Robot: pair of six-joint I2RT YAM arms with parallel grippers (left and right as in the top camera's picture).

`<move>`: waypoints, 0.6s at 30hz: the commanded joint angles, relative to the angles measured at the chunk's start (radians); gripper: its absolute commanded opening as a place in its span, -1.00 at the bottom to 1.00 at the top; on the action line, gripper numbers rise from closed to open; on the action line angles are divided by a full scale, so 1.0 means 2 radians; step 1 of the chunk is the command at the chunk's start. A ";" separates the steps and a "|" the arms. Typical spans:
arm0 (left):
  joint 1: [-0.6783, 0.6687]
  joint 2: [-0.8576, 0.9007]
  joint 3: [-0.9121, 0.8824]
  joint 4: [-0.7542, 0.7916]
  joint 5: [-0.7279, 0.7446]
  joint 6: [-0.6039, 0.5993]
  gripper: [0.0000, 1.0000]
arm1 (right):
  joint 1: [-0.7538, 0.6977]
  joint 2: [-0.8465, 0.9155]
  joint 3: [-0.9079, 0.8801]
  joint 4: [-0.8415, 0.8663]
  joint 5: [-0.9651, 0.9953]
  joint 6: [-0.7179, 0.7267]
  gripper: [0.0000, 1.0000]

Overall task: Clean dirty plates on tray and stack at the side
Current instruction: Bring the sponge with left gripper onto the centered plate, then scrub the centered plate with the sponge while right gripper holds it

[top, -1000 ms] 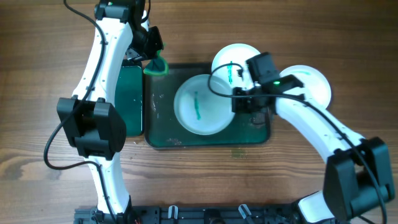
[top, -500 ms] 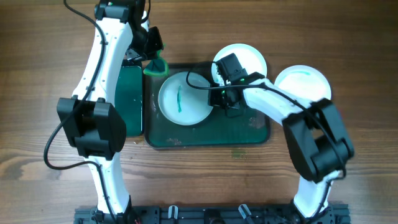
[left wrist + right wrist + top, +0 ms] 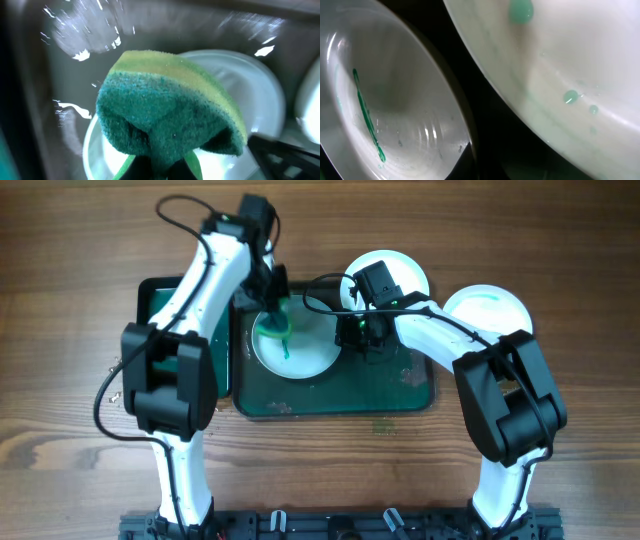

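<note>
A white plate with a green smear lies on the left half of the large dark green tray. My left gripper is shut on a green and yellow sponge held over the plate's left part; in the left wrist view the sponge fills the frame above the plate. My right gripper grips the plate's right rim. A second smeared white plate sits at the tray's far edge. A pale bluish plate lies on the table to the right.
A smaller dark green tray lies left of the large tray, partly under my left arm. The large tray's right half shows wet smudges. The second plate is close beside my right gripper. Wooden table all around.
My left arm came down from the large tray's far left corner and brought the sponge over the plate. My right gripper dragged the plate to the tray's left half and now holds still.
</note>
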 commanded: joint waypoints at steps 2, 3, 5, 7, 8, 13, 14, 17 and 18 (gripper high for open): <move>-0.018 -0.012 -0.084 0.050 -0.003 -0.029 -0.92 | -0.001 0.019 0.004 -0.001 -0.002 -0.009 -0.91; -0.022 -0.012 -0.097 0.061 -0.003 -0.033 -0.92 | -0.001 0.019 0.004 -0.001 -0.002 -0.009 -0.91; -0.033 -0.012 -0.128 0.091 -0.003 -0.041 -0.92 | -0.001 0.019 0.004 0.001 -0.002 -0.009 -0.92; -0.043 -0.012 -0.153 0.120 -0.003 -0.043 -0.92 | -0.001 0.019 0.004 0.001 -0.002 -0.009 -0.91; -0.049 -0.012 -0.163 0.133 -0.003 -0.046 -0.92 | -0.001 0.019 0.004 0.001 -0.002 -0.009 -0.92; -0.072 -0.012 -0.177 0.158 0.107 0.010 -0.92 | -0.001 0.019 0.004 0.001 -0.002 -0.009 -0.92; -0.073 -0.012 -0.177 0.164 0.157 0.042 -0.92 | -0.001 0.019 0.004 0.001 -0.002 -0.009 -0.91; -0.072 -0.012 -0.177 0.187 0.240 0.083 -0.92 | -0.001 0.019 0.004 0.002 -0.002 -0.009 -0.91; -0.069 -0.012 -0.177 0.195 0.240 0.082 -0.92 | -0.001 0.019 0.004 0.002 -0.002 -0.009 -0.91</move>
